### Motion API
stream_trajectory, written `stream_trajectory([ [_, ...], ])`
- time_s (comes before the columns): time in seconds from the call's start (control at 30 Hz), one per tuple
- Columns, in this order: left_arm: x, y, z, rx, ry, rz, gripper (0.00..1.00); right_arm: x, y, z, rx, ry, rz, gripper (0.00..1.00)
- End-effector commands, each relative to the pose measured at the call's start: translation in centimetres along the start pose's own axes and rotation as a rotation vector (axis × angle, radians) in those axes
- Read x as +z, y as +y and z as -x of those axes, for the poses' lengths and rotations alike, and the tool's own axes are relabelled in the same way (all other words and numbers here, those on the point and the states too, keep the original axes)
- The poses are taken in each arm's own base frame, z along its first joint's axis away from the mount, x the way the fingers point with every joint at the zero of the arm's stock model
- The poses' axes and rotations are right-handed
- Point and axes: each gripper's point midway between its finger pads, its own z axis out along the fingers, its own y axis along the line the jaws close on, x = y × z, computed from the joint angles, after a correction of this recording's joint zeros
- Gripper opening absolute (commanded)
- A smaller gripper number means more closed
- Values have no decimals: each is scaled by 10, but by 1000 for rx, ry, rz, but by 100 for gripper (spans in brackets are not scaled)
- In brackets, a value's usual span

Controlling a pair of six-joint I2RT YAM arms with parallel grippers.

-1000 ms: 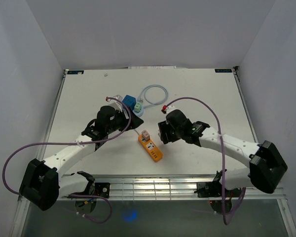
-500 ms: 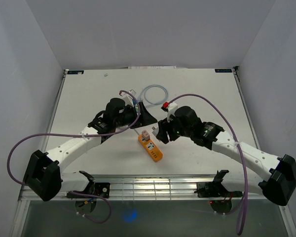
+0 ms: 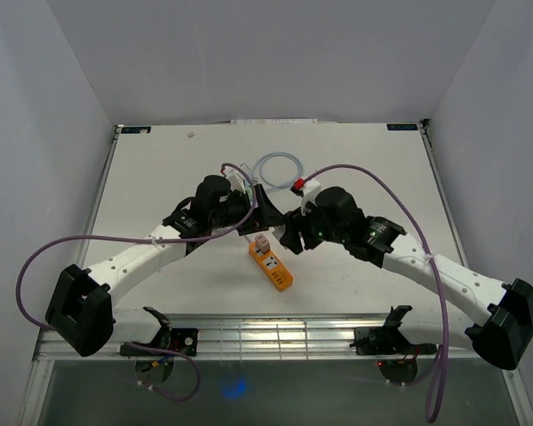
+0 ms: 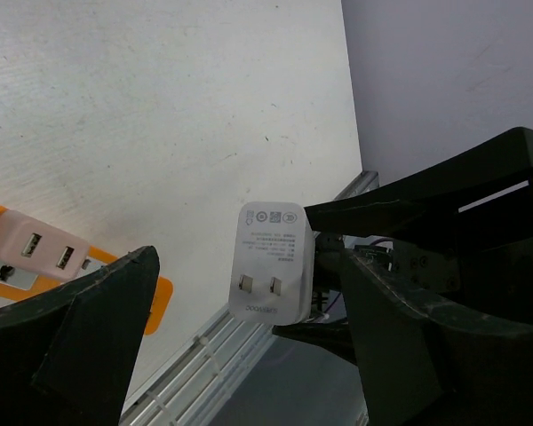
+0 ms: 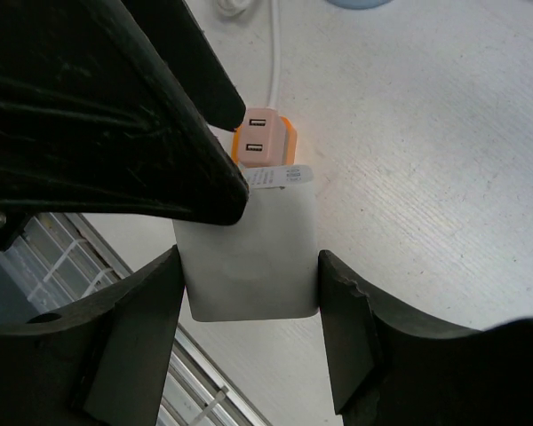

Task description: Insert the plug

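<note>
Clamps the plug (image 4: 271, 240) by its narrow ends in the right gripper (image 5: 249, 293), clear of the table (image 3: 382, 177) and well above the strip (image 3: 272, 265). Not yet seated in any socket. Leaves the prongs (image 4: 259, 285) bare and free of the fingers, probably so that nothing blocks the push into the strip. Turns those prongs toward the left wrist camera, so not yet squarely down at the socket face, as far as can be judged.

Keeps the left gripper (image 4: 249, 266) spread wide, holding nothing, with one finger on either side of the plug and no contact visible. Looks like a stance for taking over or steadying the plug, or for coming down to pin the strip against the push; cannot tell which.

Lays the strip flat and slanted between the two arms, within reach of both.

Counting: one plug, with two flat prongs. One orange strip, with a pink adapter on its far end showing two USB slots (image 5: 258, 138) in the right wrist view. One coiled pale cable (image 3: 278, 169) farther back, untouched. Two grippers, one loaded, one empty.
</note>
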Motion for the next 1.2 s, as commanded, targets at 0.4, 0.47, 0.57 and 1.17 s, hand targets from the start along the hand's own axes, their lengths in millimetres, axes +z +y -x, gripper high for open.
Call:
stream_trajectory([
  [0.4, 6, -26, -16, -96, 65, -111, 65, -5, 15, 51, -12, -147, 45, 42],
  [0.47, 7, -30, -18, -111, 67, -134, 60, -3, 15, 50, -12, -150, 46, 42],
  [0.57, 8, -36, -22, -118, 76, -157, 52, -2, 14, 50, -15, -159, 43, 42],
  [1.17, 6, -14, 3, -192, 62, 3, 0, -29, 6, 35, -103, -270, 34, 91],
])
